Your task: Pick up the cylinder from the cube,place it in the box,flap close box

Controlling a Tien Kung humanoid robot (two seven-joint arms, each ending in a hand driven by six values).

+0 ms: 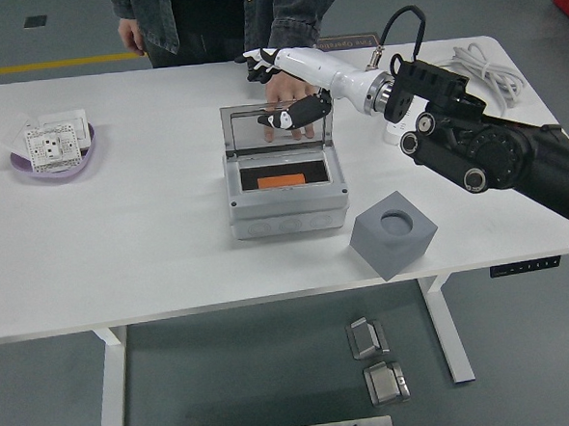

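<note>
1. The right hand (279, 88) is held above the raised lid (277, 126) of the box (285, 197), fingers loosely spread, nothing grasped.
2. The orange cylinder (282, 181) is seen lying inside the open box, mid-desk.
3. The grey cube (395, 233) is set toward the desk's (141, 231) near edge.
4. A person's hand (291, 95) is pressed behind the lid.

White table (123, 252), grey floor (45, 401)
</note>
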